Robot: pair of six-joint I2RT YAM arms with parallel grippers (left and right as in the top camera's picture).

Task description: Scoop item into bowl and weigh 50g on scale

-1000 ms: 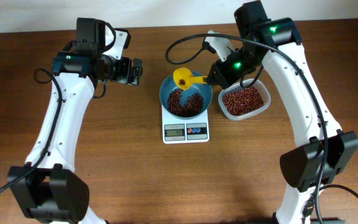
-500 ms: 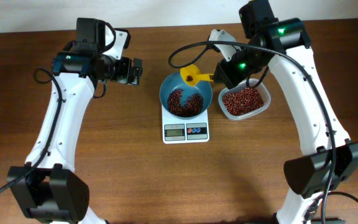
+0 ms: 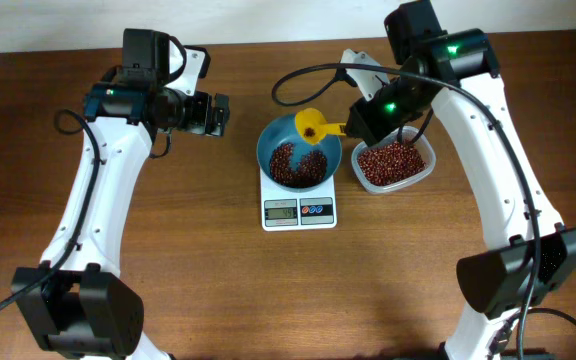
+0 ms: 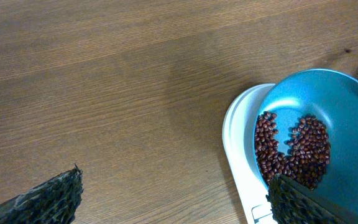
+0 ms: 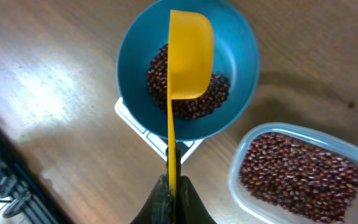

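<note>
Teal and smooth-sided, one round bowl sat on one small white square scale, which had a grey display and a red and a blue button on its front. Small oval red-brown beans lay in two heaps. One was a loose layer across the bowl's bottom; the other, fuller one was in the single clear, rounded-rectangular plastic container. A few more beans showed in the cup of the one yellow plastic scoop.

The right jaws were clenched on the end of the scoop's thin handle. The cup reached out ahead of them, above the bowl and the beans in it. The container stood just beside those jaws, on the bowl's far side from the left arm and near the scale.

The left jaws were released, spread wide and grasping nothing. Their two dark, rough-textured fingertips hung over the brown wood-grain bench. The bowl and scale lay off to one side of them, well apart.
</note>
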